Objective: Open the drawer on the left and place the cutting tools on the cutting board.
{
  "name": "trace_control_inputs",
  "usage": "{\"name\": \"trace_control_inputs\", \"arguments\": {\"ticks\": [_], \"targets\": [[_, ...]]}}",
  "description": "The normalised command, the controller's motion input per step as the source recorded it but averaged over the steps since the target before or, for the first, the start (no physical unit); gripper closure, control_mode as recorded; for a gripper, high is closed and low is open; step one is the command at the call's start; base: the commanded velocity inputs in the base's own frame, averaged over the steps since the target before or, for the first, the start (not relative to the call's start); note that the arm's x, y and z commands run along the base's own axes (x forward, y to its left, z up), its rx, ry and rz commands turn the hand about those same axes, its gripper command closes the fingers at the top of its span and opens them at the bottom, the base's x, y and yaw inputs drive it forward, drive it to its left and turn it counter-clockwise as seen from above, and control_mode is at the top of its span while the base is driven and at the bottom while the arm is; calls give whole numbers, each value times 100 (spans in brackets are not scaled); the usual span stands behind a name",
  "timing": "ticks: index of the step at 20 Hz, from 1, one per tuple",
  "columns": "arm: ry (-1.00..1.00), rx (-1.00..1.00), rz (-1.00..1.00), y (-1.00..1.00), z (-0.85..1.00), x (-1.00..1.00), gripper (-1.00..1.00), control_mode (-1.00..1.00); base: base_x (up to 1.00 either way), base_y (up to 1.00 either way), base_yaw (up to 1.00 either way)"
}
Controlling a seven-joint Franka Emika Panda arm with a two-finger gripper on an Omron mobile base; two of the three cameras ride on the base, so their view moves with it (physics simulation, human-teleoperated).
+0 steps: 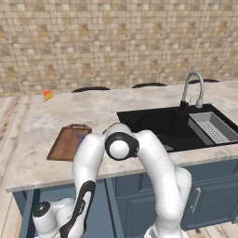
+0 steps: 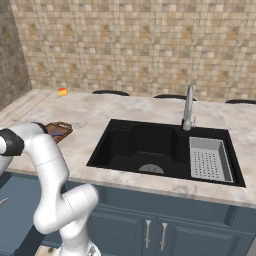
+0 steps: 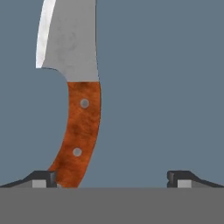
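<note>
Hovering over the knife (image 3: 75, 100) right now, the gripper (image 3: 112, 178) is sitting with its jaws spread wide and holding nothing. The knife is lying flat on a blue-grey surface, handle end right by one fingertip (image 3: 41, 178), blade pointing away. Probably light and stiff, slick on the steel, so I'd be pinching that red-brown handle. The cutting board (image 1: 65, 144) is waiting up on the counter.

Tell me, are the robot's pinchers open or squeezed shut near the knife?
Open. In the hand view the gripper has its two fingertips far apart, and the knife lies flat beside one fingertip, not pinched.
</note>
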Motion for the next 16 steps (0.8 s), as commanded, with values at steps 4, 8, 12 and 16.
{"name": "trace_control_inputs", "arguments": {"ticks": [4,8,12,16], "targets": [[-9,8,-3,0,24,3,-100,-100,0,0,0],[-2,6,-5,0,20,0,-100,-100,0,0,0],[-2,3,-3,7,7,1,-100,-100,0,0,0],[-4,0,0,9,-1,13,-100,-100,0,0,0]]}}
